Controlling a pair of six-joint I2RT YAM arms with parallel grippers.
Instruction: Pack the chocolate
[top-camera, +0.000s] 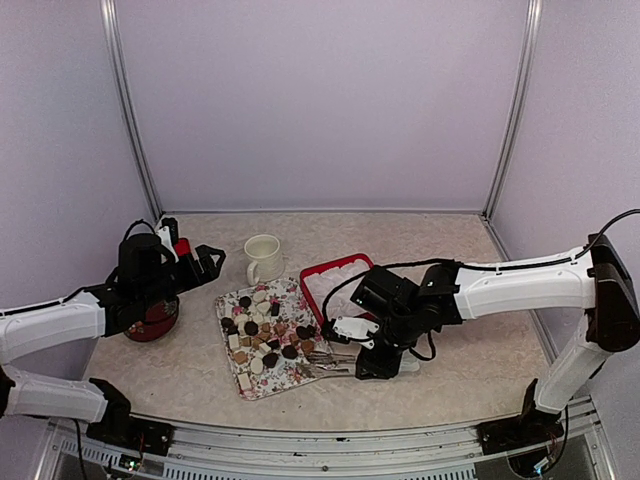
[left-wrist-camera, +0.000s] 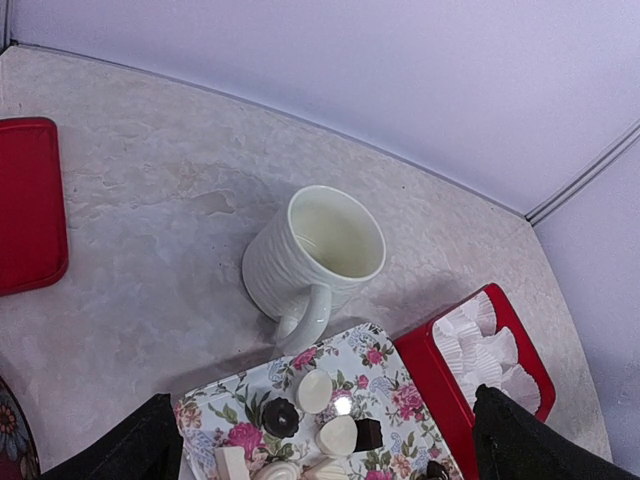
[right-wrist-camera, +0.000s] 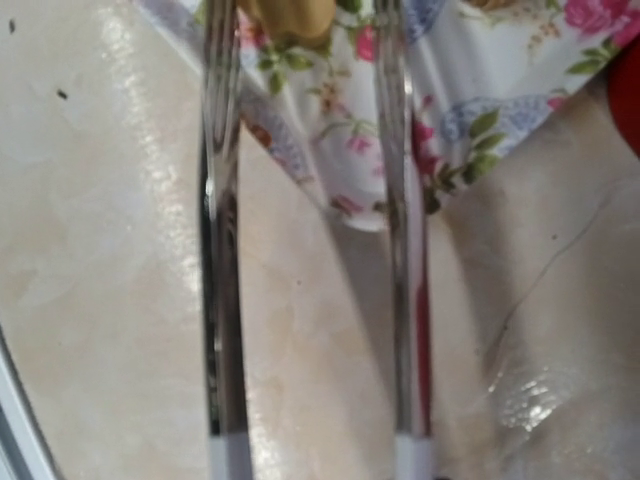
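1. The chocolate is a scattered pile of dark, tan and cream pieces on a flowery tray mid-worktop.
2. One tan piece sits right between the tips of a pair of metal tongs, whose prongs stand apart over the tray's near corner.
3. The tongs stick out of the right fingers. Can't tell how tightly they're squeezed, since the wrist view only shows the prongs.
4. Just right of the tray is a red box with white paper liners in it.
5. A cream mug stands upright just behind the tray.
6. The left fingers are spread wide with nothing in them, hovering at the tray's left side and facing the mug.
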